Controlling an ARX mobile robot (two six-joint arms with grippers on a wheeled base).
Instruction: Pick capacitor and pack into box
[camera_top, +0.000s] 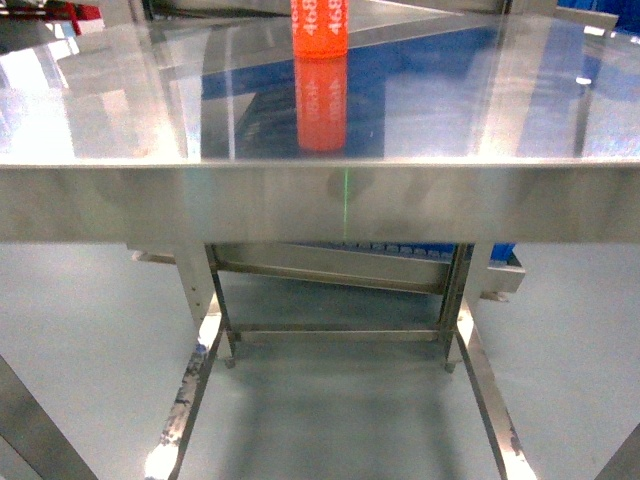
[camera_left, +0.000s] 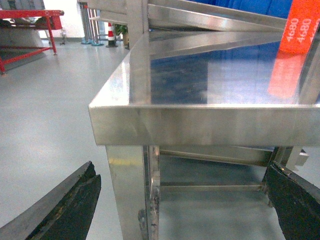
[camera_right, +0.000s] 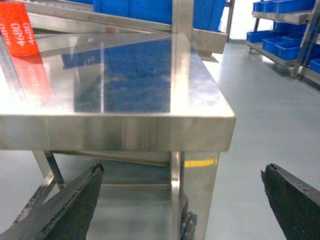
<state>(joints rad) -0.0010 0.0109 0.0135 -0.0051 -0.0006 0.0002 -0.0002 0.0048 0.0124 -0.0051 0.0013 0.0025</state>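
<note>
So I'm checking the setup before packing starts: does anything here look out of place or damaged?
Nothing looks damaged or spilled. The steel table holds only an orange numbered capacitor at its far side. The capacitor shows in every view, the box in none. Both grippers, left and right, are open and empty, below the table's edge.

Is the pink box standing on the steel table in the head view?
No, the table carries only an orange capacitor with white numbers.
</note>
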